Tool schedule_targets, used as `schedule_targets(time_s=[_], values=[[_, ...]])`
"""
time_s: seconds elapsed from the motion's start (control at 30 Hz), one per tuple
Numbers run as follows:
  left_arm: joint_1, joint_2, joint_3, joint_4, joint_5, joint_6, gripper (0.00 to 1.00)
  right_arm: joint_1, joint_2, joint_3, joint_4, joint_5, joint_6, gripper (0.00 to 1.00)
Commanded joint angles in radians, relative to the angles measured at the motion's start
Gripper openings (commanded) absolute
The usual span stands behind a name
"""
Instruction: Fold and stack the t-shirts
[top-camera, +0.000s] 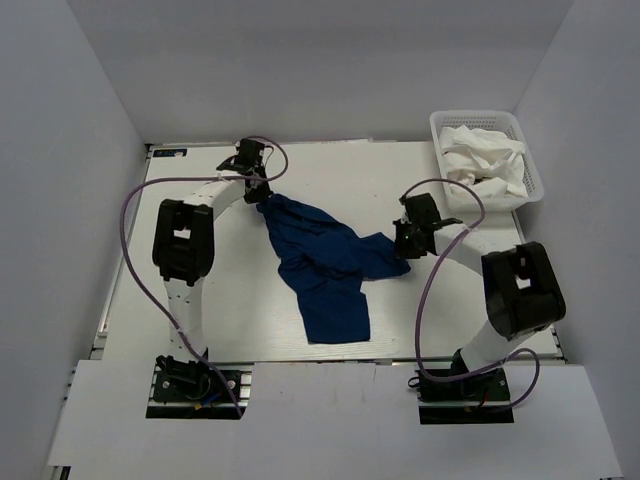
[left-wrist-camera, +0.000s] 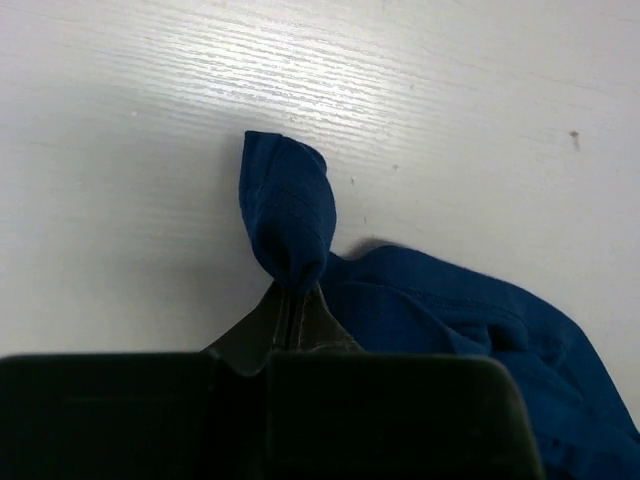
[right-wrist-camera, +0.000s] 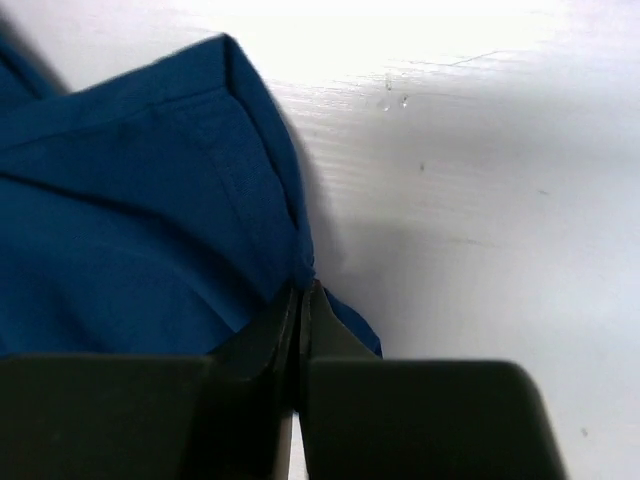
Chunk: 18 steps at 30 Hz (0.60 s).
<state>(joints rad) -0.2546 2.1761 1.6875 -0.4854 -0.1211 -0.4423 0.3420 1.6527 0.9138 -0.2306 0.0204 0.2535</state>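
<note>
The navy t-shirt (top-camera: 325, 265) lies crumpled across the middle of the table. My left gripper (top-camera: 262, 195) is shut on its far left corner; in the left wrist view a bunch of navy cloth (left-wrist-camera: 287, 215) sticks out past the closed gripper (left-wrist-camera: 293, 295). My right gripper (top-camera: 403, 240) is shut on the shirt's right edge; in the right wrist view the navy cloth (right-wrist-camera: 150, 220) is pinched at the gripper (right-wrist-camera: 303, 292). The white t-shirt (top-camera: 483, 165) lies bunched inside the basket at the back right.
The white lattice basket (top-camera: 533, 170) stands at the back right corner. White walls close in the table on the left, back and right. Purple cables loop beside both arms.
</note>
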Motion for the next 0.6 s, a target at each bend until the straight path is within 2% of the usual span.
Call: schedule_targets(time_s=[0.0,0.1,0.13,0.23,0.27,0.33,0.4,0.47,0.57], values=[[-0.006,-0.233,-0.037,0.039,-0.025,0.046,0.0,0.014,-0.173,0.008,0.017,0.024,-0.016,0.0],[-0.006,-0.37,-0.119,0.093,-0.014,0.047,0.0,0.023,-0.293,0.059,0.027,0.041,-0.017,0.0],[-0.006,-0.475,-0.168,0.119,-0.038,0.047,0.0,0.025,-0.354,0.071,0.036,0.056,-0.019,0.0],[-0.006,-0.637,-0.257,0.152,-0.029,0.036,0.0,0.034,-0.535,0.103,0.045,0.003,-0.057,0.0],[-0.006,-0.744,-0.271,0.153,-0.02,0.036,0.0,0.032,-0.563,0.138,0.013,0.001,-0.091,0.0],[-0.006,-0.852,-0.31,0.162,-0.02,0.01,0.0,0.035,-0.667,0.189,-0.016,0.006,-0.099,0.0],[-0.006,-1.011,-0.322,0.162,-0.029,-0.013,0.0,0.038,-0.715,0.247,-0.015,0.004,-0.117,0.0],[-0.006,-1.103,-0.322,0.147,-0.029,-0.013,0.0,0.037,-0.795,0.279,-0.015,0.0,-0.141,0.0],[-0.006,-1.237,-0.237,0.105,-0.051,-0.013,0.0,0.035,-0.849,0.399,-0.067,-0.002,-0.203,0.0]])
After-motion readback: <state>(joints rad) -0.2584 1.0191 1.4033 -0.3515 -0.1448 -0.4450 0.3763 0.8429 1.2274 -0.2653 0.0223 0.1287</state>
